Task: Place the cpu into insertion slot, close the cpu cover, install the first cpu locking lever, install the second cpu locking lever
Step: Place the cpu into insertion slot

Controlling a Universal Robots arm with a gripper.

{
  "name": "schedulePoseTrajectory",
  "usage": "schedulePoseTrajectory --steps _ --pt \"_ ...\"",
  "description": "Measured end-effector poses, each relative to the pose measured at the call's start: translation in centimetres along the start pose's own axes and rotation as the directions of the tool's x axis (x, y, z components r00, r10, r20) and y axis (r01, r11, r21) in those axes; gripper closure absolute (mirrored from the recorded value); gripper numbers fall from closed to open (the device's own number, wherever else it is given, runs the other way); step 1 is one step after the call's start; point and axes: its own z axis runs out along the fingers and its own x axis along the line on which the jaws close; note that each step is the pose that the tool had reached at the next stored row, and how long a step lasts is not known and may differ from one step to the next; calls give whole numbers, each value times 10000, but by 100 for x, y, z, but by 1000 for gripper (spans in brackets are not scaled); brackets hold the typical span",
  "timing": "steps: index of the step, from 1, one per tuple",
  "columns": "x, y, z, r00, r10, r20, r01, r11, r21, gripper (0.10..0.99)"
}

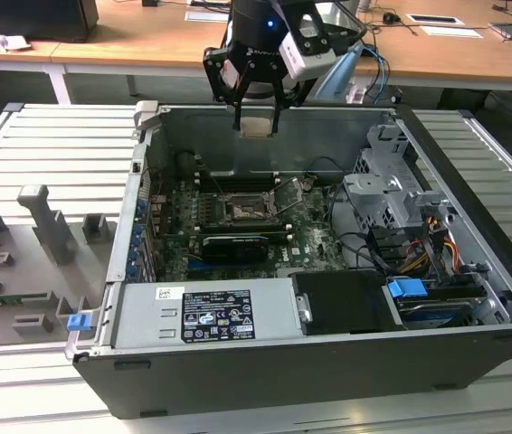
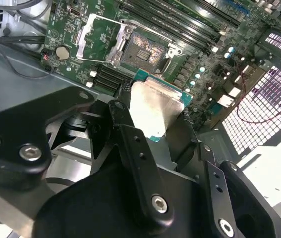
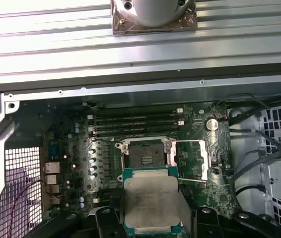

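The gripper (image 1: 257, 125) is clamped on opposite edges of the cpu (image 3: 150, 201), held flat well above the open insertion slot (image 3: 144, 152); judged light, stiff, slick-topped and delicate underneath, so an edge-only hold suits it.

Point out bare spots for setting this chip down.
The square dark socket lies bare, bordered by black memory slots and its opened silver frame plate. The ribbed grey table beside the dark case is partly bare. Black cables crowd the grey drive cage.
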Motion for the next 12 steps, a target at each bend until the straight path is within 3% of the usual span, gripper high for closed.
schedulePoseTrajectory --steps 7,12 --pt "0 -1 9 9947 1023 90 -1023 9948 -24 557" --pt "0 -1 15 9776 2096 182 -2096 9778 -60 557"
